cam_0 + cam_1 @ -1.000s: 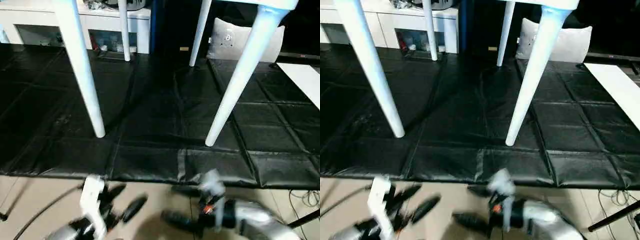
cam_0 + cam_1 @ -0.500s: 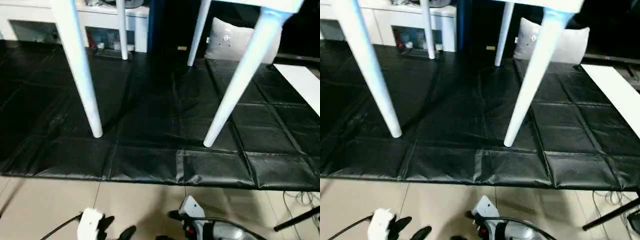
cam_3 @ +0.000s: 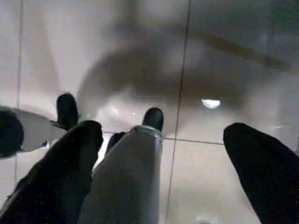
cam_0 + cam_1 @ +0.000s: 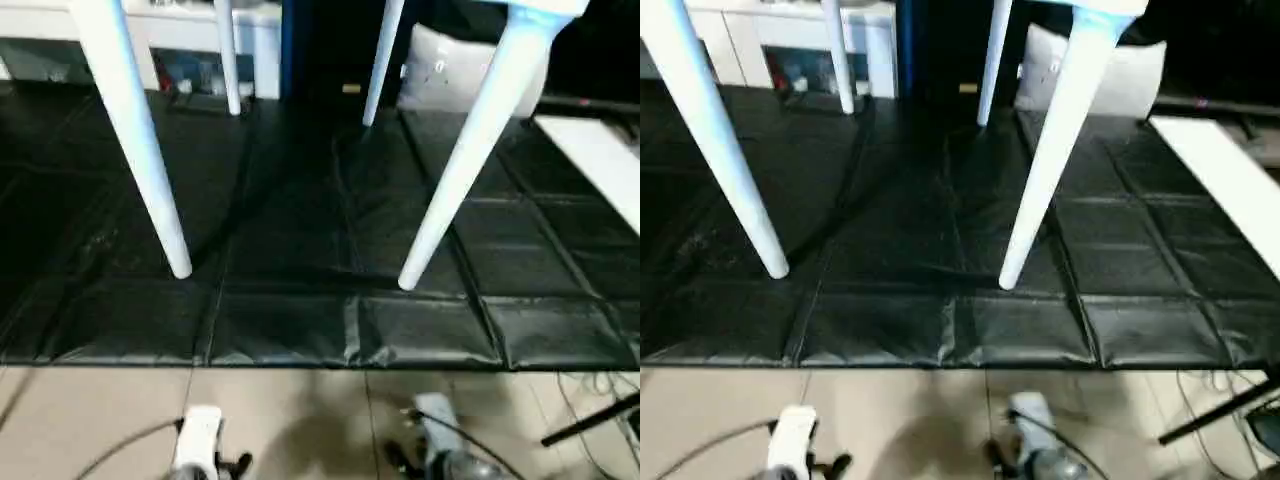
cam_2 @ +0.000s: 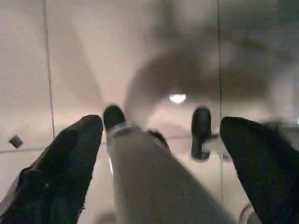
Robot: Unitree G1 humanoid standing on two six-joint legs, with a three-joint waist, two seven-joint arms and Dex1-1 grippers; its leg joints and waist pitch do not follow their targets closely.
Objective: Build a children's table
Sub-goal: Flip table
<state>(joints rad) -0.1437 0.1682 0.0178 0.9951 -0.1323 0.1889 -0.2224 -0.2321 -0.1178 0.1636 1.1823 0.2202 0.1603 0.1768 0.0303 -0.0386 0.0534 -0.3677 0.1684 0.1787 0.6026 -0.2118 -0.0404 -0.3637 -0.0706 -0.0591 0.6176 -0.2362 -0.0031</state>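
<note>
Four white legs (image 4: 140,150) of the children's table are seen standing upright on a black quilted mat (image 4: 300,240), feet down. The near left leg and the near right leg (image 4: 465,150) are planted close to the mat's front edge, well apart from one another. The two far legs (image 4: 228,60) are set near the mat's back edge. A corner of the tabletop (image 4: 545,6) is visible at the head of the near right leg. A white cabinet (image 4: 180,30) and a grey-white cushion (image 4: 450,70) are noted behind the mat. A flat white panel (image 4: 600,160) lies at the mat's right side.

Pale floor tiles (image 4: 100,420) are seen in front of the mat. The left tool (image 5: 161,154) is held above these tiles with its black fingers (image 5: 70,163) spread wide apart, nothing between them. The right tool (image 3: 161,158) is likewise held over the tiles, fingers (image 3: 261,168) wide apart and empty.
</note>
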